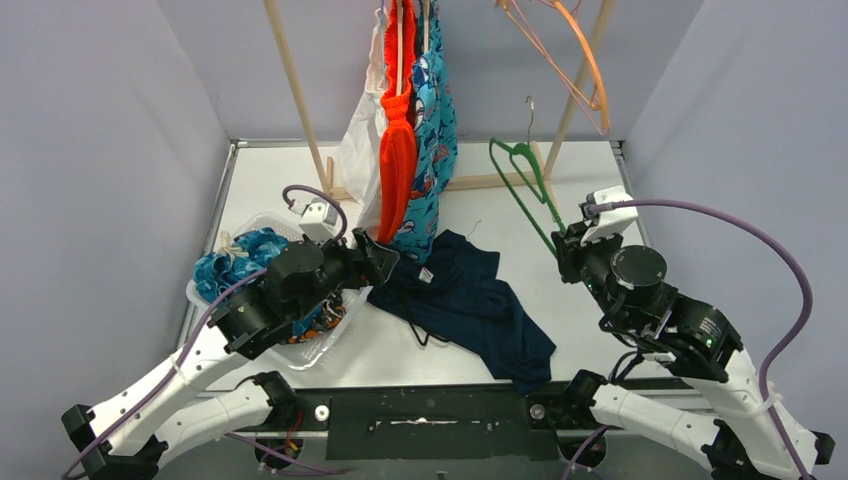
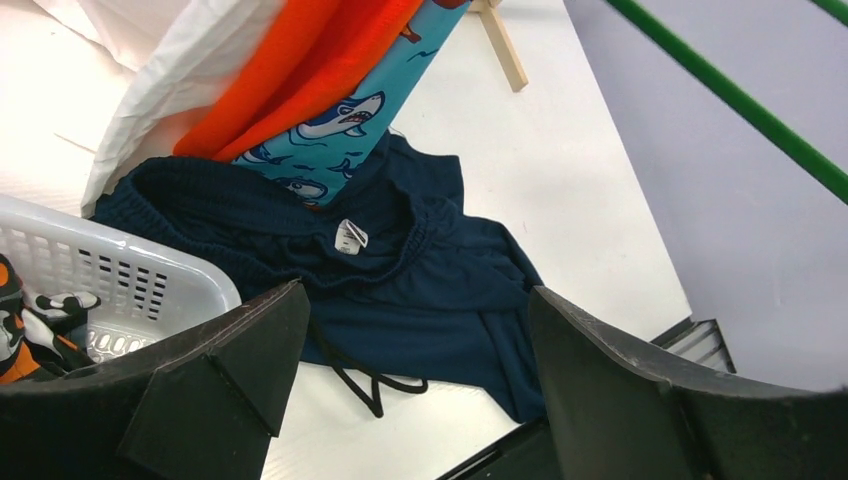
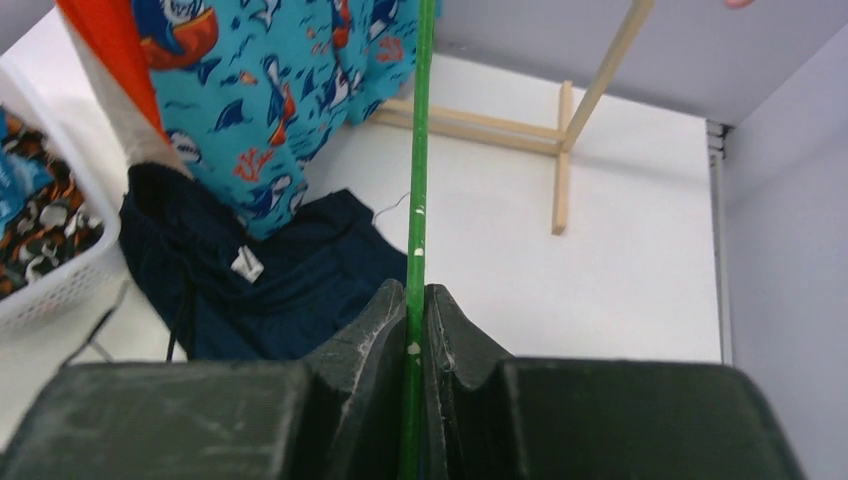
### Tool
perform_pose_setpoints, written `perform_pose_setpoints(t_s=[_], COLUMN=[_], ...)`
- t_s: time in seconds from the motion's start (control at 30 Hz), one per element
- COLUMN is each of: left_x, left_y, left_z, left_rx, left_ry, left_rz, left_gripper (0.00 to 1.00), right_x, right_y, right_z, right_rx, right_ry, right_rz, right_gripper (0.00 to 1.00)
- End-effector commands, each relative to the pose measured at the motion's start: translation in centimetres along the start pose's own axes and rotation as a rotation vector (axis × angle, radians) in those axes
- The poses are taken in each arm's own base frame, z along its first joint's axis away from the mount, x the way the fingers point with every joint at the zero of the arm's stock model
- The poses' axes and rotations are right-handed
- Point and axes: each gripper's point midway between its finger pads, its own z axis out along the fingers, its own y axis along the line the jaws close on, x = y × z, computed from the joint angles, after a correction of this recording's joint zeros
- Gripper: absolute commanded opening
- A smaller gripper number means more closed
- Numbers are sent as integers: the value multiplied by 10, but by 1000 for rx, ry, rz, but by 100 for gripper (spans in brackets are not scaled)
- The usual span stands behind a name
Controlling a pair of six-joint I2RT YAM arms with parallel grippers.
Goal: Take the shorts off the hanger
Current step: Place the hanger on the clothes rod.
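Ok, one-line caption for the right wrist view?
Right fingers shut on the green hanger, navy shorts on the table below, shark-print shorts hanging beyond.

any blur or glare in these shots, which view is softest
Top external: evenly lit and sharp, the navy shorts clear. Left wrist: the left gripper looms dark and slightly soft; the shorts behind are crisp. Right wrist: softest, the right gripper and green hanger blur near the lens; no obvious glare.

We are looking past our left gripper (image 2: 415, 300): loose shorts (image 2: 440, 290) are lying on the table (image 2: 560, 180) just ahead of its jaws, a basket (image 2: 120, 275) is sitting to their left, and hanging shorts (image 2: 330, 125) are dangling beyond. A hanger (image 3: 418, 190) is running between the jaws of our right gripper (image 3: 416, 300).
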Motion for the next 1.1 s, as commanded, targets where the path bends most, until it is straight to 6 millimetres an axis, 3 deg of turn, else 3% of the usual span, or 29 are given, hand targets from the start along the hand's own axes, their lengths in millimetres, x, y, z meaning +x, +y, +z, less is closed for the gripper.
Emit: perform_pose_setpoints(t_s=[0.0, 0.13, 0.27, 0.57, 1.07], left_x=[-20, -22, -20, -2, 1], left_y=[3, 2, -7, -25, -31], left_z=[-11, -13, -9, 5, 13], left_rx=[-12, 4, 43, 98, 119], left_ry=[-88, -110, -89, 27, 32], left_rz=[-68, -95, -88, -53, -74], left_gripper=[81, 81, 81, 81, 81], right_x=[-65, -80, -83, -121, -182], right_y=[-19, -4, 20, -13, -31], right_z=[3, 19, 44, 88, 89], right_rx=[128, 95, 37, -70, -2], right_ry=[-278, -312, -241, -244, -409], right_rz=[75, 54, -16, 71, 19], right_gripper=[0, 0, 0, 0, 0])
